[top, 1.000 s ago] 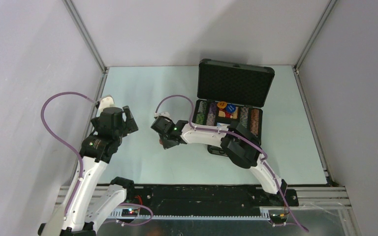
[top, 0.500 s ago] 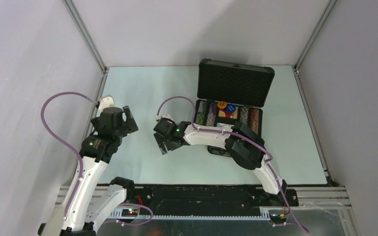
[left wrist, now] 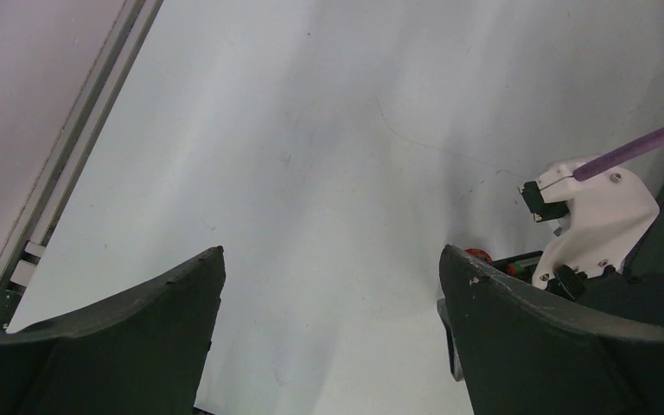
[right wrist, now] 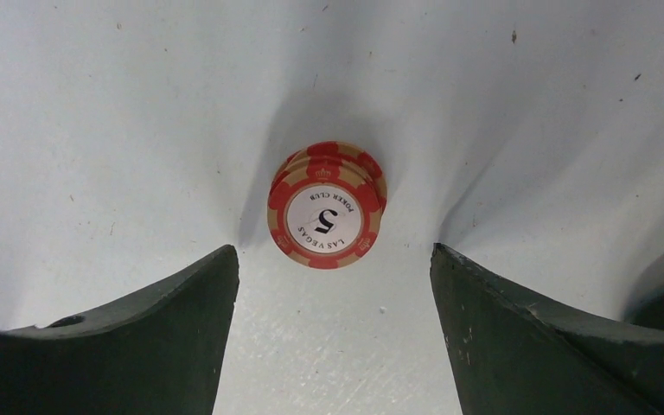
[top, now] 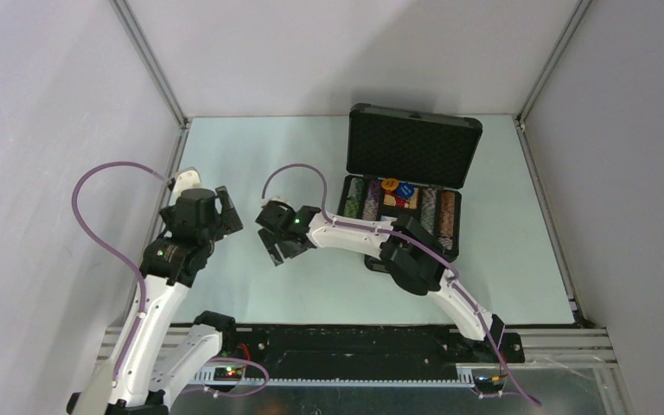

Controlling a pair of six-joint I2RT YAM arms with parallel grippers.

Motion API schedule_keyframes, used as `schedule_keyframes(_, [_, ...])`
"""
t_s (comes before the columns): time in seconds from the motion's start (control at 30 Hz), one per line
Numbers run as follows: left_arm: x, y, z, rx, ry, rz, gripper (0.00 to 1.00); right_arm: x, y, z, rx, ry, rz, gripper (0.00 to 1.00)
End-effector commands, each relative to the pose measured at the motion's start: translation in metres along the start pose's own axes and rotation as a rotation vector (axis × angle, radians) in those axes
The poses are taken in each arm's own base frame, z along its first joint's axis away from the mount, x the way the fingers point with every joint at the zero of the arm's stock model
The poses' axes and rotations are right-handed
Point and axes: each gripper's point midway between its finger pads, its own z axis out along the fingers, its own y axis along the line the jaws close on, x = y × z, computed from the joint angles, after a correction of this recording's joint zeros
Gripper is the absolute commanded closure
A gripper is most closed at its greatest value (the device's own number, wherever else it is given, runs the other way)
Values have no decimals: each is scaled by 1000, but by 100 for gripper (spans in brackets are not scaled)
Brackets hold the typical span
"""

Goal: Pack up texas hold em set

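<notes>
a small stack of red-and-tan round poker chips [right wrist: 327,206], the top one marked 5, lay flat on the pale table [top: 251,156]. it sat well to the left of the open black rectangular case [top: 415,147], whose foam-lined lid stood up behind the multicoloured chip rows [top: 361,201]. the right gripper [top: 278,249] hung over the stack with its jaws wide apart, one finger on either side and neither touching it. the left gripper [left wrist: 330,252] was also spread and held nothing, over bare table near the left edge. the chips looked hard, light and smooth-faced, so they were likely to slide over one another or skid when nudged. the soundest hold was probably across the rim, on opposite edges and low enough to catch the bottom chip.
</notes>
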Motion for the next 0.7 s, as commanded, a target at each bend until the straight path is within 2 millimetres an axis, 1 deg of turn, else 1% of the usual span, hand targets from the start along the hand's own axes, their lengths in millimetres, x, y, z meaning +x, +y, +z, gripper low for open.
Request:
schedule_keyframes(0.0, [-4, 0, 2, 2, -15, 0, 2, 25, -9, 23, 30, 94, -17, 15])
schedule_keyframes(0.1, [-4, 0, 2, 1, -14, 2, 2, 20, -7, 23, 28, 98, -26, 16])
schedule_keyframes(0.13, [-4, 0, 2, 1, -14, 1, 2, 22, -8, 27, 32, 108, -31, 17])
schedule_keyframes(0.17, [-4, 0, 2, -1, -15, 1, 2, 18, -7, 25, 28, 107, -33, 18])
schedule_keyframes(0.2, [-3, 0, 2, 0, -14, 2, 2, 20, -7, 28, 29, 115, -35, 20])
schedule_keyframes(0.3, [-4, 1, 2, -1, -14, 1, 2, 18, -5, 28, 22, 121, -40, 23])
schedule_keyframes(0.47, [-3, 0, 2, 0, -14, 2, 2, 21, -6, 29, 22, 136, -43, 29])
schedule_keyframes(0.67, [-4, 1, 2, -1, -15, 1, 2, 23, -6, 32, 16, 152, -48, 29])
